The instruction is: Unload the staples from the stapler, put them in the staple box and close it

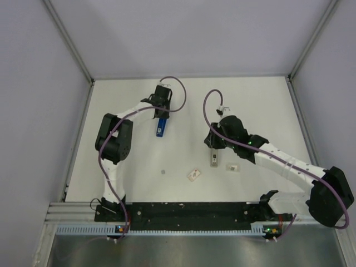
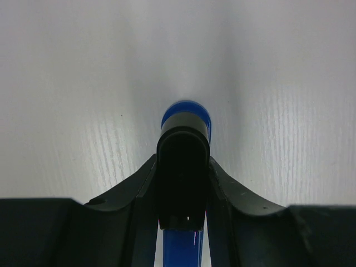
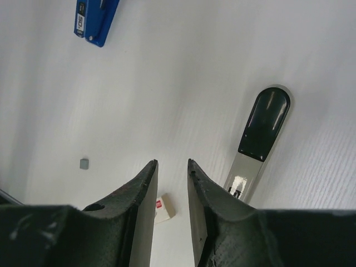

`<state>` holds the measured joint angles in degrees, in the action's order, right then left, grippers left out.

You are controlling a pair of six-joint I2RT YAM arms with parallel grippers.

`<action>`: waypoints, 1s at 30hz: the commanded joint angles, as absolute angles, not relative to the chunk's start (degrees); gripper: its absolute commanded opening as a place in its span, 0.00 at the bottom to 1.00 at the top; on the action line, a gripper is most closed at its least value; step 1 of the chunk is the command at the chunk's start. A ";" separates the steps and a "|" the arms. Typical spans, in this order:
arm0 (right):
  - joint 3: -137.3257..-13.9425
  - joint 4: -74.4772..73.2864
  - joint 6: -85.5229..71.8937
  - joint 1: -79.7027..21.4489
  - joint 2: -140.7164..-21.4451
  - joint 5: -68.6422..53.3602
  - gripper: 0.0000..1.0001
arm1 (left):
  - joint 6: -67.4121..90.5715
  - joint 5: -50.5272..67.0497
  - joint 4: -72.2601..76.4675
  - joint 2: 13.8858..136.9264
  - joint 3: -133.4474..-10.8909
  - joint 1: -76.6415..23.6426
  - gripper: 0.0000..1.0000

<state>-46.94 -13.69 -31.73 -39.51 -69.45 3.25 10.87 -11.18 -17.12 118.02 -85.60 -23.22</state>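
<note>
Clamping blue stapler (image 2: 186, 109): left pincer (image 2: 182, 169) | staples (image 3: 84, 163) seen from right wrist

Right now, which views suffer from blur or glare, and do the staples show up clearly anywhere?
Left wrist: the blue stapler is too close and soft, the table beyond it washed out. Right wrist: sharp, with a glint on the silver stapler. Top external: even light, the staples only a speck.

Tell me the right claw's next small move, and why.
Probably lift the right claw clear: its jaws stand apart on nothing, the silver stapler lies free beside it, and the left claw grips the blue stapler.
</note>
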 commanded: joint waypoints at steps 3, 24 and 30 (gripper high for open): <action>-48.87 -14.33 -31.03 -38.85 -69.87 4.04 0.32 | 12.66 -14.15 -18.89 117.51 -88.42 -22.41 0.46; -55.63 -31.80 -31.64 -32.08 -60.13 17.12 0.50 | 19.68 2.80 -19.35 98.26 -84.65 -35.84 0.99; -54.85 -36.12 -31.55 -28.83 -53.01 21.80 0.65 | 27.06 2.73 -15.47 99.75 -80.51 -44.11 0.98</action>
